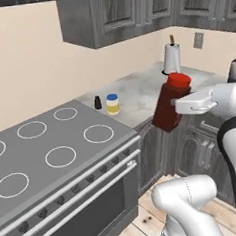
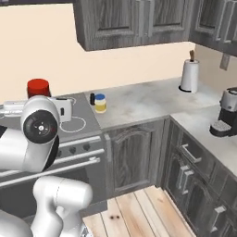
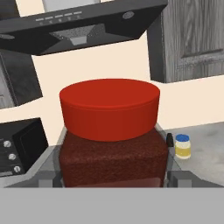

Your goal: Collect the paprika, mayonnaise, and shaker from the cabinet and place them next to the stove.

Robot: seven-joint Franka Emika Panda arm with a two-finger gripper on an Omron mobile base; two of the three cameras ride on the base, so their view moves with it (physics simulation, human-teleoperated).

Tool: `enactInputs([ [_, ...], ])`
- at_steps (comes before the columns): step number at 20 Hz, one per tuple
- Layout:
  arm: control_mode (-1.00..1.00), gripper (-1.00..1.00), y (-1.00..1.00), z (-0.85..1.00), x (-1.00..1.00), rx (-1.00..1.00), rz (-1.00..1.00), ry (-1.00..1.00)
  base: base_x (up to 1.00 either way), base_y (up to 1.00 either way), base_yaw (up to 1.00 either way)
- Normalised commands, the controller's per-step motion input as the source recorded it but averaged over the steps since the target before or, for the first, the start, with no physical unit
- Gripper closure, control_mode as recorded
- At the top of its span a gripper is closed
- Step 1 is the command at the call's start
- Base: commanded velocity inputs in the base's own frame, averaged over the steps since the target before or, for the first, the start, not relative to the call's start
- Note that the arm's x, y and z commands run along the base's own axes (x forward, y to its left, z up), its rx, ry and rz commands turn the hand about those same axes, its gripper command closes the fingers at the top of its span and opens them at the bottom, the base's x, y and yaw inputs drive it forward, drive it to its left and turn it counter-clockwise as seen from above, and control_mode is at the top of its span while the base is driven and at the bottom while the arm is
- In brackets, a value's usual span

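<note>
My gripper (image 1: 179, 105) is shut on the paprika (image 1: 170, 104), a red bottle with a red cap, held tilted in the air off the counter's front edge, right of the stove (image 1: 52, 145). In the hand view the paprika (image 3: 109, 127) sits between my fingers (image 3: 47, 177). The mayonnaise (image 1: 112, 104), a pale yellow jar with a blue lid, stands on the counter just right of the stove, with the tiny black shaker (image 1: 97, 102) beside it on its left. The same mayonnaise (image 2: 100, 103), shaker (image 2: 92, 98) and paprika cap (image 2: 38, 87) appear from the right. The doorless cabinet is out of view.
A paper towel roll (image 1: 172, 58) stands at the back of the grey counter (image 1: 138, 91). A coffee machine (image 2: 227, 111) sits on the right-hand counter. Dark panelled wall units (image 1: 117, 14) hang above. A black toaster oven (image 3: 19, 146) and range hood (image 3: 83, 26) lie beyond the stove.
</note>
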Motion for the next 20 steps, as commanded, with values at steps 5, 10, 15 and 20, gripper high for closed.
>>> enactInputs([
  [5,1.00,1.00,0.00,0.00,0.00,0.00,0.00,0.00,0.39,0.16,0.22],
  [10,1.00,1.00,0.00,0.00,0.00,0.00,0.00,0.00,0.03,0.35,0.21],
  [15,1.00,1.00,0.00,0.00,0.00,0.00,0.00,0.00,0.00,0.15,0.22],
  [20,1.00,1.00,0.00,0.00,0.00,0.00,0.00,0.00,-0.01,0.36,0.29],
])
